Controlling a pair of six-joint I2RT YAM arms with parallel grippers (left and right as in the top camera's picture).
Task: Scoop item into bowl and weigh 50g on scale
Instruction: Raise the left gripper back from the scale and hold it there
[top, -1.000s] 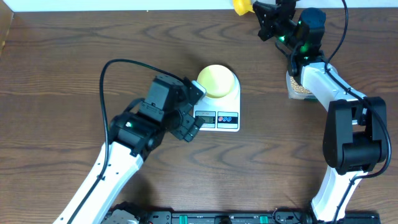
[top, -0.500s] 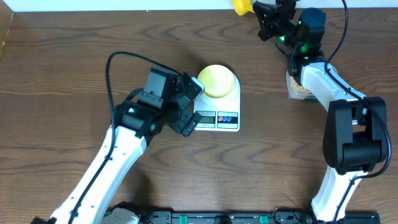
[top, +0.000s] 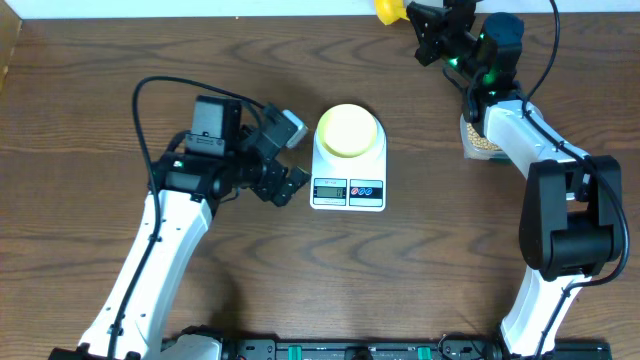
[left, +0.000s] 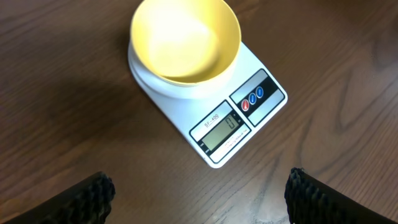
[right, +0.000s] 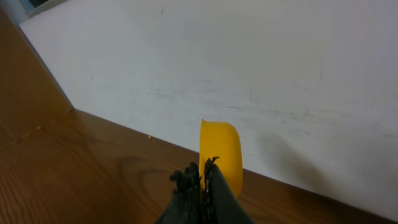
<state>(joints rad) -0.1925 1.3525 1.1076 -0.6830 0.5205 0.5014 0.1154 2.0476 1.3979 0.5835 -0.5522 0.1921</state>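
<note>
Bowl (top: 347, 131) sat empty on scale (top: 348, 190) mid-frame, ready for filling. My left hand (top: 289, 156) hung open beside it. My right hand (top: 415, 18) clamped scoop (top: 388, 10) top right, above beans (top: 478, 143).

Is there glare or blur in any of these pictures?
Left wrist view: light washes out the inside of the bowl, yet the scale display reads sharply. Overhead view: evenly lit, sharp. Right wrist view: the right gripper is a dark silhouette against the yellow scoop.
</note>
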